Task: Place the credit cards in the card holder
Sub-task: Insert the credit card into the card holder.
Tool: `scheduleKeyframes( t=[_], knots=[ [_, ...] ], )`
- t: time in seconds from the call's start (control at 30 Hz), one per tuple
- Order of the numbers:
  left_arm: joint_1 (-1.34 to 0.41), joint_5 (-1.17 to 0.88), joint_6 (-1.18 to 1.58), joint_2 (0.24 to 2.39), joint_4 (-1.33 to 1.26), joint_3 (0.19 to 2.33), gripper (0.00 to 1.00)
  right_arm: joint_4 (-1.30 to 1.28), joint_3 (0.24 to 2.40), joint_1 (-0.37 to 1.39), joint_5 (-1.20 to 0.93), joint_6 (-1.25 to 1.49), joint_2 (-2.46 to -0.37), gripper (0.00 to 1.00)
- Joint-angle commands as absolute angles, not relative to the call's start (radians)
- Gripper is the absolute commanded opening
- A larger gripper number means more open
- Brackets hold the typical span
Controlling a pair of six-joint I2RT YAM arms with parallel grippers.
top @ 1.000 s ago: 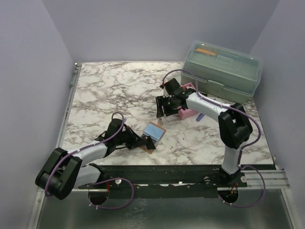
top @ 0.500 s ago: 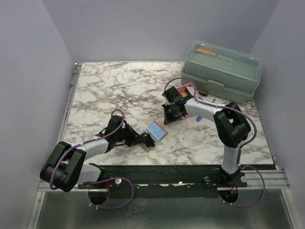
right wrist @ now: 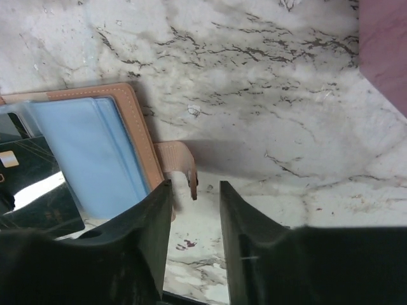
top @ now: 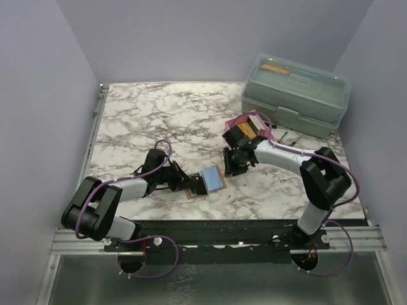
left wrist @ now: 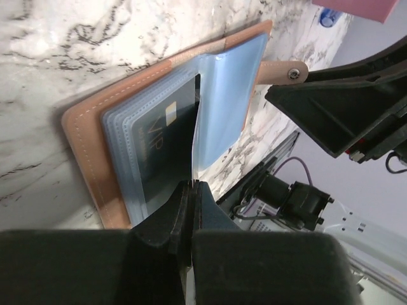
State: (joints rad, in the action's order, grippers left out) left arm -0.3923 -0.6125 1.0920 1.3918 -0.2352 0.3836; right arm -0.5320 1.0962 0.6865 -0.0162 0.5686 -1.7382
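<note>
The card holder (top: pixel 210 182) lies open on the marble near the front, tan inside, with blue plastic sleeves (left wrist: pixel 222 89). A dark credit card (left wrist: pixel 159 149) marked VIP sits in one sleeve. My left gripper (left wrist: pixel 193 185) is shut on the lower edge of one sleeve leaf and holds it upright. My right gripper (right wrist: pixel 194 190) is open just off the holder's right edge. The holder's strap tab (right wrist: pixel 180 166) lies by its left fingertip, and nothing is gripped. More credit cards (top: pixel 247 131), yellow-orange and whitish, lie in the pink tray (top: pixel 264 133).
A large grey-green toolbox (top: pixel 296 94) stands at the back right, behind the pink tray. The tray's corner (right wrist: pixel 386 51) shows at the upper right of the right wrist view. The table's front edge and the arm bases are close in front of the holder.
My right gripper has come away from the pink tray, down and toward the holder's right edge. The left arm has shifted slightly right, still pinching the sleeve.
</note>
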Motion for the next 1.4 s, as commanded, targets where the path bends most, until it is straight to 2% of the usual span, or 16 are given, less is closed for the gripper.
scheduleKeyframes(
  t=[0.0, 0.07, 0.3, 0.37, 0.5, 0.67, 1.37],
  knots=[
    [-0.383, -0.694, 0.996, 1.397, -0.288, 0.373, 0.0, -0.631, 1.163, 0.693, -0.005, 0.525, -1.715, 0.45],
    [-0.381, -0.696, 0.987, 1.381, -0.288, 0.37, 0.0, -0.691, 1.231, 0.693, 0.018, 0.486, -1.732, 0.49],
    [-0.376, -0.711, 0.976, 1.366, -0.287, 0.364, 0.0, -0.728, 1.365, 0.693, -0.053, 0.4, -1.744, 0.48],
    [-0.374, -0.714, 0.968, 1.361, -0.287, 0.363, 0.0, -0.685, 1.365, 0.693, -0.145, 0.38, -1.777, 0.41],
    [-0.366, -0.718, 0.959, 1.348, -0.287, 0.359, 0.0, -0.61, 1.355, 0.693, -0.336, 0.395, -1.854, 0.13],
    [-0.356, -0.732, 0.954, 1.349, -0.296, 0.36, 0.0, -0.534, 1.316, 0.693, -0.377, 0.451, -1.905, 0.03],
    [-0.341, -0.779, 0.926, 1.465, -0.362, 0.361, 0.0, -0.476, 1.2, 0.693, -0.329, 0.488, -1.953, 0.02]
  ],
)
